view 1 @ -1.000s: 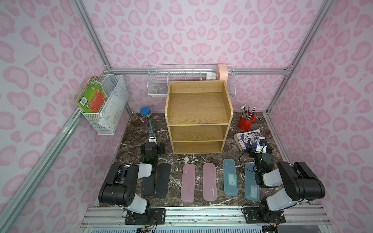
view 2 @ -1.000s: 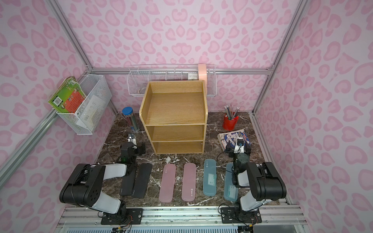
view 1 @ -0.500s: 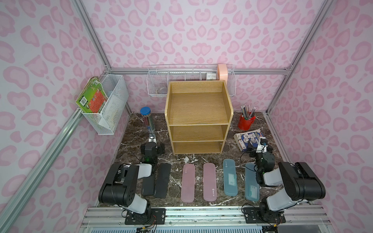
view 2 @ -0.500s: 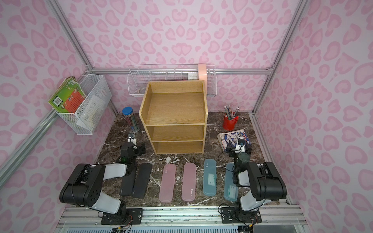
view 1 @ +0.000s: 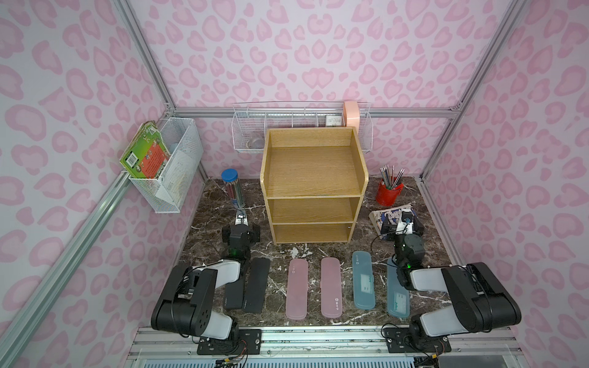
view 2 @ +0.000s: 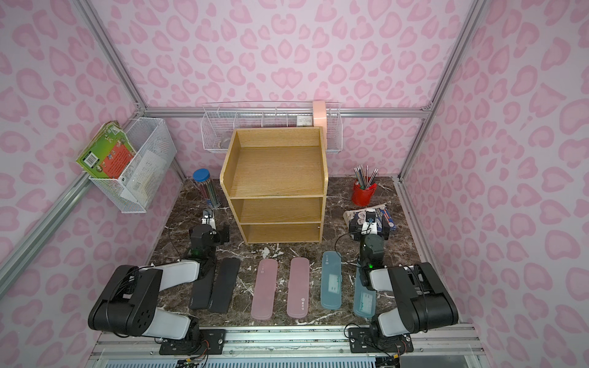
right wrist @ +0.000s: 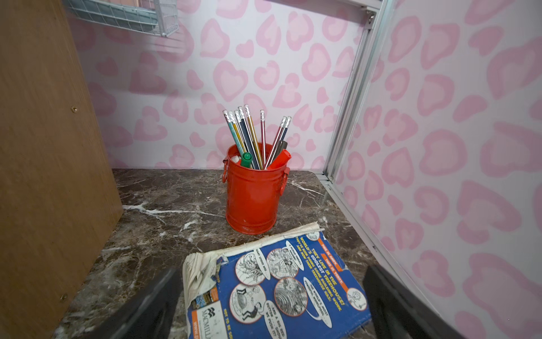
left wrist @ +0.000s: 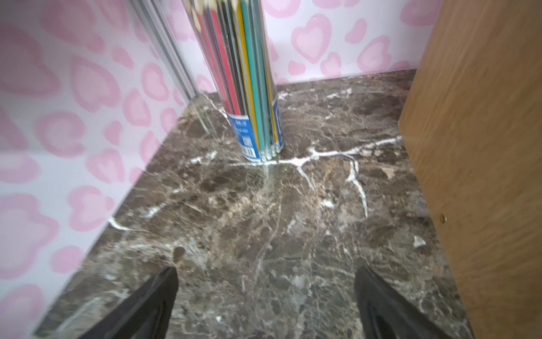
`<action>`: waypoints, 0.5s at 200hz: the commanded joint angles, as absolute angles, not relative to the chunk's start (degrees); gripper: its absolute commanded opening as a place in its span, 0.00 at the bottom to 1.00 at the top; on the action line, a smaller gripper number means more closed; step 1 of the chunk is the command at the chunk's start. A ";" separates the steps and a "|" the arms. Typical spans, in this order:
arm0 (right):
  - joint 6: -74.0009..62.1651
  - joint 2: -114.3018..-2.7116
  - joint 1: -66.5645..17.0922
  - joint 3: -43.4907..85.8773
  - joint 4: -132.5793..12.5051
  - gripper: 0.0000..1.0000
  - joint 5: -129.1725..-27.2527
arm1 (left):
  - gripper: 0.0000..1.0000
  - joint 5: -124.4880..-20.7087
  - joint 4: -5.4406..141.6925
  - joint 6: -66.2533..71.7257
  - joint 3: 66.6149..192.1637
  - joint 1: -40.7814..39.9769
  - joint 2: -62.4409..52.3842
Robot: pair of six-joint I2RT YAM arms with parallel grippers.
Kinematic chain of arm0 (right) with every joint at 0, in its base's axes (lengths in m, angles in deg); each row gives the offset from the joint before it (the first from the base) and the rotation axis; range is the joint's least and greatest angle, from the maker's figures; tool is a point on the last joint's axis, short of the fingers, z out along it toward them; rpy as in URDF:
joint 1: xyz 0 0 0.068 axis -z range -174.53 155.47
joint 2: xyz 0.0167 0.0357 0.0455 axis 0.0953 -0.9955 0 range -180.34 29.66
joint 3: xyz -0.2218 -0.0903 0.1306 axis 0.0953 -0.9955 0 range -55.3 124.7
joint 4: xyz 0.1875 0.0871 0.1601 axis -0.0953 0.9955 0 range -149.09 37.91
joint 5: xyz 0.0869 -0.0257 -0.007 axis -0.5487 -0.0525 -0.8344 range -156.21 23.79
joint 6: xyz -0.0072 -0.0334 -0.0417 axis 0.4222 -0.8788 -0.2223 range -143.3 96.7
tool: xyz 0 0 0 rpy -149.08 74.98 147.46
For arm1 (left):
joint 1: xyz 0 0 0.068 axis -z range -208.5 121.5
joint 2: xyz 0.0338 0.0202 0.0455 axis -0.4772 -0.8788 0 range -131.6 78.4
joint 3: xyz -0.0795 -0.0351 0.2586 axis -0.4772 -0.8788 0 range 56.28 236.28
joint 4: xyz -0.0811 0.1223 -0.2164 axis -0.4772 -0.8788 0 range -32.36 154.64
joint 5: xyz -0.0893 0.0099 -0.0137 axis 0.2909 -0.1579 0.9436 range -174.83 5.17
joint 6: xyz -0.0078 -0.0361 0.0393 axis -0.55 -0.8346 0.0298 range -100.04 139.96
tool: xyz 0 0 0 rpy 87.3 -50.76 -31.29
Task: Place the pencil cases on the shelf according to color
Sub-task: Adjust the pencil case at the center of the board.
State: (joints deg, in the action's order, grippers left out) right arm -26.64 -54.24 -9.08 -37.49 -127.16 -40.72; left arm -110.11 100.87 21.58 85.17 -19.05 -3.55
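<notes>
- Oak-coloured shelf (view 1: 314, 172) stands at 12 o'clock on the dark marble tabletop (view 1: 207, 229), open front facing 6 o'clock.
- Six pencil cases lie flat in a row along the 6 o'clock edge, well in front of the shelf, long axes running 12 to 6.
- Black pencil cases (view 1: 256, 285) sit at the 7 o'clock end, touching side by side. The left arm (view 1: 223, 274) covers part of the outer one.
- Pink pencil cases (view 1: 297, 288) lie mid-row, just beside each other but apart.
- Light blue pencil cases (view 1: 363, 280) lie at the 5 o'clock end, the outer one partly under the right arm (view 1: 427, 280).
- Left gripper (left wrist: 265, 293): jaws spread wide, nothing between them, at 9 o'clock of the shelf base, pointing at the pencil tube (left wrist: 249, 88).
- Right gripper (right wrist: 269, 296): jaws spread wide, holding nothing, at 3 o'clock of the shelf, over the near edge of a blue paperback (right wrist: 293, 281). Whether it touches the book cannot be told.
- Red cup (right wrist: 253, 193) of pencils stands at 12 o'clock from the paperback.
</notes>
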 commanded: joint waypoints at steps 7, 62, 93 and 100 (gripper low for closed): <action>-27.05 -51.66 -13.73 -33.22 -110.85 1.00 -24.81 | 0.99 -121.51 69.99 11.05 101.72 -18.45 0.08; -7.88 -39.60 -14.44 -20.36 -65.24 1.00 -33.75 | 0.98 -116.72 44.21 -1.57 112.70 -17.43 1.12; 1.37 -33.67 -15.07 -17.47 -47.15 0.99 -43.56 | 0.99 -108.00 32.55 -7.00 113.21 -17.27 6.42; 3.04 -32.24 -15.55 -17.82 -44.91 0.99 -45.86 | 0.98 -106.27 30.45 -7.96 113.11 -17.06 7.29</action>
State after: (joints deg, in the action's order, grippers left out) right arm -6.66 -35.53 -14.76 -18.11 -63.86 -36.81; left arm -113.91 44.13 -1.61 112.58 -17.52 4.84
